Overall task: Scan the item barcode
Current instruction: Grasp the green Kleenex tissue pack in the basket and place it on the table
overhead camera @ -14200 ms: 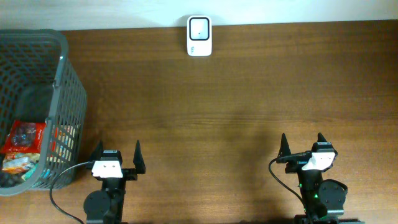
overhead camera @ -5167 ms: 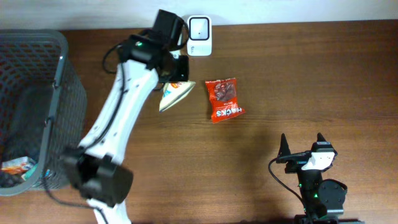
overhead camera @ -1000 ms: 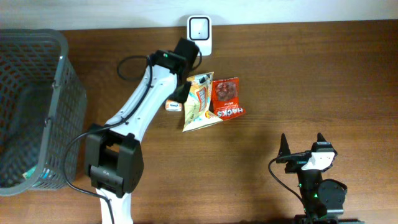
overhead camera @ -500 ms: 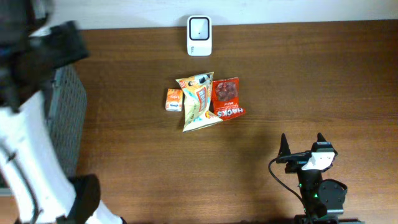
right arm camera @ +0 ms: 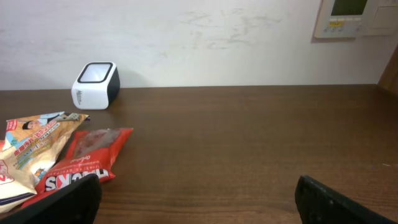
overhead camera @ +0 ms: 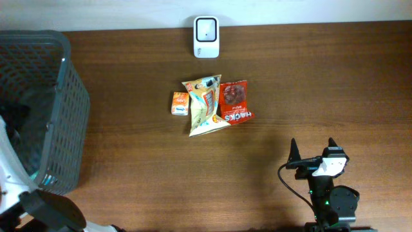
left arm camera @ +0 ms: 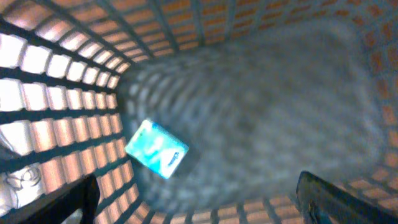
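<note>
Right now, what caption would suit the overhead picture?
Three snacks lie near the scanner on the table; basket at left, right gripper open at the near edge.

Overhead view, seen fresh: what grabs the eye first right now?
Three snack items sit side by side mid-table: a small orange box, a yellow packet and a red packet, in front of the white scanner at the far edge. At the left, the left gripper, open, points down into the grey basket at a teal packet.
</note>
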Available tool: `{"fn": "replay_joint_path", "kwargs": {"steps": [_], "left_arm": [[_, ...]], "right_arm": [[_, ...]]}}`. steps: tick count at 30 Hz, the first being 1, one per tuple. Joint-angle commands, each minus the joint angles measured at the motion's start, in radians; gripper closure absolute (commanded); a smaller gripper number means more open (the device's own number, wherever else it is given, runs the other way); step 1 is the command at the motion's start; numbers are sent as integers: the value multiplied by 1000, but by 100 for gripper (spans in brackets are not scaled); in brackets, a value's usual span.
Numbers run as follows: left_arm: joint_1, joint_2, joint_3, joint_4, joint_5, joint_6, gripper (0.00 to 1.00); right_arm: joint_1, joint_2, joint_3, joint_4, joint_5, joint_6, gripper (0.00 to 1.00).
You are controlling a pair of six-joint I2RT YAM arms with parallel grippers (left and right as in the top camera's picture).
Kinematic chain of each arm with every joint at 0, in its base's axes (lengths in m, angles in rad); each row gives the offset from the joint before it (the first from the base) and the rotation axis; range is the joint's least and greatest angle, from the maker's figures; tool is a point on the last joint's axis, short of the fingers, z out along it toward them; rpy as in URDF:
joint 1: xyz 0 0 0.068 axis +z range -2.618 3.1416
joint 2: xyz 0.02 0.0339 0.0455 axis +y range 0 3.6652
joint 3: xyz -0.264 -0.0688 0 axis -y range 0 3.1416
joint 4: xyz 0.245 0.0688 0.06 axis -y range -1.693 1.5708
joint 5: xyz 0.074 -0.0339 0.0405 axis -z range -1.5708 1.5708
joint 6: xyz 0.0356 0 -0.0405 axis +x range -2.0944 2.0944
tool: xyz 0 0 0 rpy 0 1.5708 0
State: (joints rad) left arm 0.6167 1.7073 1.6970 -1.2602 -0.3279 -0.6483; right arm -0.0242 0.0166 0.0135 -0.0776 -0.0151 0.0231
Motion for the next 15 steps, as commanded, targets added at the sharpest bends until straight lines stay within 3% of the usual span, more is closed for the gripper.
{"fn": "replay_joint_path", "kwargs": {"steps": [1, 12, 15], "left_arm": [[26, -11, -193, 107, -8, -22, 1], [51, -2, -542, 392, 10, -40, 0], [51, -2, -616, 438, 10, -111, 7]], "right_arm": [[6, -4, -8, -2, 5, 4, 2], [6, -4, -8, -2, 5, 4, 2], [6, -4, -8, -2, 5, 4, 1]]}}
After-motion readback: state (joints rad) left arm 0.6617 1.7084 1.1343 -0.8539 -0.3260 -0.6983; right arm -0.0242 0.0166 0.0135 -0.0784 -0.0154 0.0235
